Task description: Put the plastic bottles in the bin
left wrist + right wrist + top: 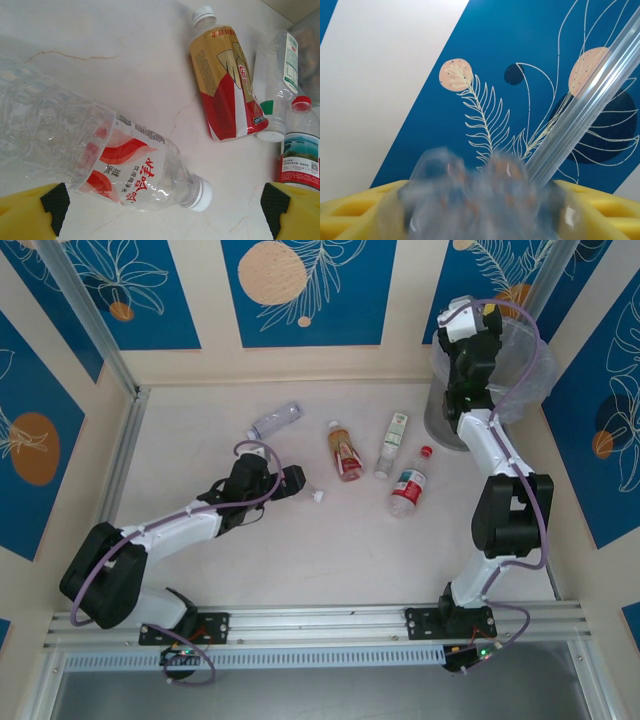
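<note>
Left tool point(165, 207) apart over crumpled red-white-labelled bottle point(125, 170); right tool point(480, 212) around blurred clear bottle point(470, 192), grip unclear.

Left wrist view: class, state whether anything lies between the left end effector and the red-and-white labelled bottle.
Nothing visible does. The red-and-white labelled bottle lies on the table directly before the open left end effector; the other bottles lie farther off, past its cap.

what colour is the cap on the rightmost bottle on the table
Red; the cap shows best in the left wrist view.

Red-and-white bottle point(127, 170), blue floral walls point(330, 290)
</note>
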